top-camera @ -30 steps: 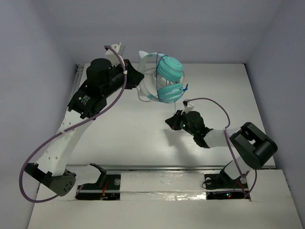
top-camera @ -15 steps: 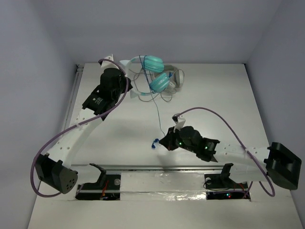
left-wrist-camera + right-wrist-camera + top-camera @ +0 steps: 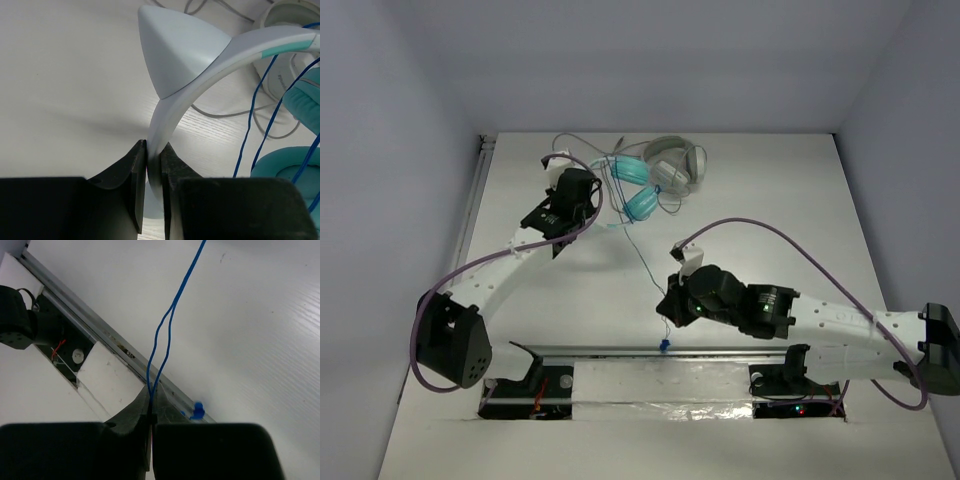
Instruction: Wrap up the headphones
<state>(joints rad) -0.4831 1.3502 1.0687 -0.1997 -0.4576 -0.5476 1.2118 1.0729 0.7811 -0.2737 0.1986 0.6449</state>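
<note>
A: Teal headphones [image 3: 638, 190], position?

B: Far part of the surface [image 3: 770, 200], around 12 o'clock in the overhead view, a little left of centre. A grey-white pair [image 3: 678, 160] lies at their 1 o'clock, close beside them. Contact unclear.

A: Left claw [image 3: 153, 165]?

B: At the headphones' 9 o'clock. Clenched on the pale headband [image 3: 200, 65], which stands edge-on between the fingers. A pointed, ear-shaped piece rises from the band just above the grip.

A: Right claw [image 3: 150, 410]?

B: Toward 6 o'clock, near the front rail. Clenched on the thin blue cable [image 3: 170, 315]; two strands run side by side into the closed fingers.

A: Cable run?

B: From the cups it stretches toward 6 o'clock to the right claw, in a fairly straight line. Several blue loops cross the cups and band. The blue plug [image 3: 663, 346] is just past the claw, at the rail.

A: Grey pair's cable?

B: Loose grey loops on the surface beneath the teal band.
</note>
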